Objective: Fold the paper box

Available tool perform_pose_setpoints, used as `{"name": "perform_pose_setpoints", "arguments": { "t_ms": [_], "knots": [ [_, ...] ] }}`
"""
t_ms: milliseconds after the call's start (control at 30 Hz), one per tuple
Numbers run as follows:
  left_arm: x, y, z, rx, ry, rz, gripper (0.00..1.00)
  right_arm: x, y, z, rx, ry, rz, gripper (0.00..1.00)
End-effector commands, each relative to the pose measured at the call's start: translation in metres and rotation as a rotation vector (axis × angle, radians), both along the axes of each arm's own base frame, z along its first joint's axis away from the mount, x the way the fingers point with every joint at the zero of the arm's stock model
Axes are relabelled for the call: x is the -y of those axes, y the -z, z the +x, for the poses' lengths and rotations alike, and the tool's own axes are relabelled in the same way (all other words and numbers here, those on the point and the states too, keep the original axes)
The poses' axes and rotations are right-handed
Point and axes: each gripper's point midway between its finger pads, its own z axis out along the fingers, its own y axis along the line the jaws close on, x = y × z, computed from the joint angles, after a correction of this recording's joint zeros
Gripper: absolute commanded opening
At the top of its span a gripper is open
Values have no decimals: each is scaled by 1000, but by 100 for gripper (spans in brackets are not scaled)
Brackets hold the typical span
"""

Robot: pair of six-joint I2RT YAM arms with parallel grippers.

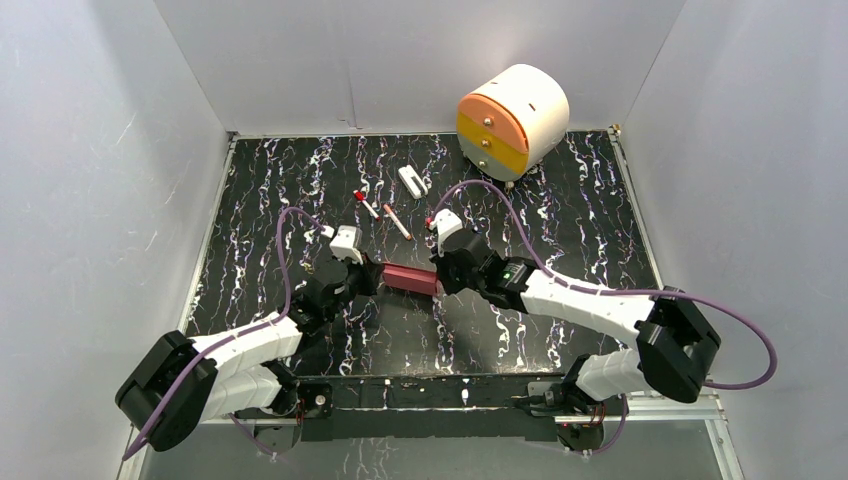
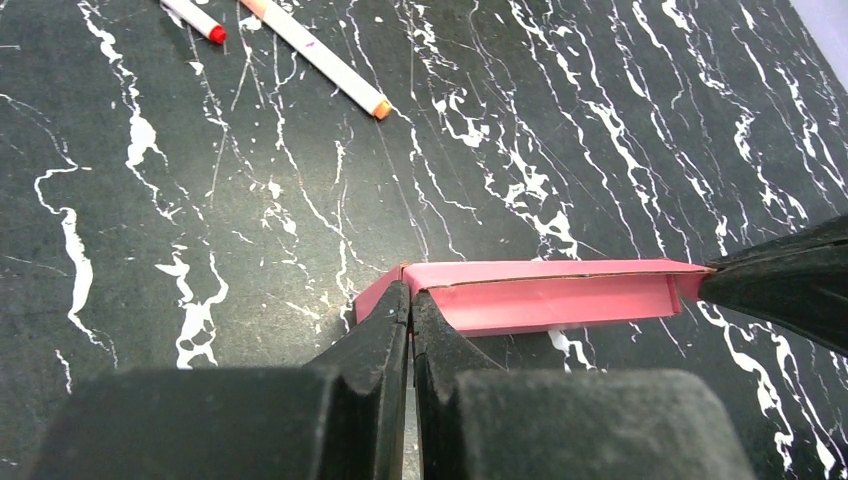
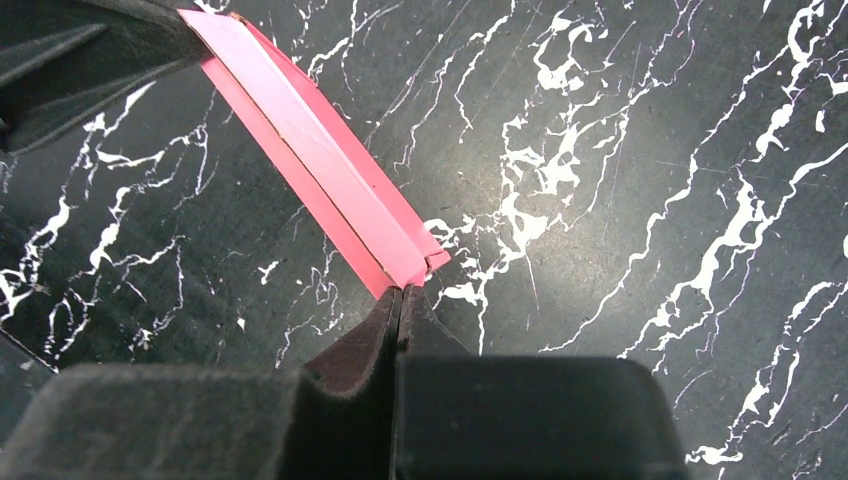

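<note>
Between the two end effectors, the paper box (image 1: 411,278) spans tip to tip as a long, narrow, shallow prism of pink-red card; whether it rests on the table (image 1: 560,200) or hangs just above it cannot be told. The left end effector (image 2: 410,300) has its jaws pressed together on the small flap at its own end of the box. The right end effector (image 3: 400,295) is likewise pinched narrow on the crumpled tab at the opposite end. Progress, as judged: the long walls are already creased up and the top between them is open, so the main body is formed. The upper edge shows a pale raw cut line. Both end flaps stand out from the body, so tucking or closing the ends appears to be what is left. Materials: the card is thin, smooth and faintly glossy, with sharp straight folds and a slight buckle near the right tip. The fingers are matte black wedges tapering to blunt points. The table is a smooth black surface veined with irregular white marbling. Ahead of the left end effector lie two white-barrelled pens, one red-tipped (image 2: 200,22) and one orange-tipped (image 2: 320,60). Well beyond the right end effector stands a round white drawer unit (image 1: 512,118) with orange and yellow fronts.
</note>
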Motion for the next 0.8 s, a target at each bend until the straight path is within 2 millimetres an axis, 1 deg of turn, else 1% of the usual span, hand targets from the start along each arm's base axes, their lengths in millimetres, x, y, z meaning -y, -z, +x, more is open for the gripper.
{"name": "perform_pose_setpoints", "arguments": {
  "t_ms": [0,100,267,467,767],
  "knots": [
    [-19,45,-21,-148,-20,137,0,-20,-28,8,16,24,83,3],
    [-21,44,-21,-149,-38,138,0,-18,-27,9,-3,60,79,0],
    [-23,44,-24,-151,-60,149,0,-17,-23,11,-47,127,83,0],
    [-17,42,-29,-149,-73,144,0,-15,-16,14,-101,220,80,0],
    [-13,46,-31,-152,-112,192,0,-18,-11,18,-180,331,93,0]
  ]
}}
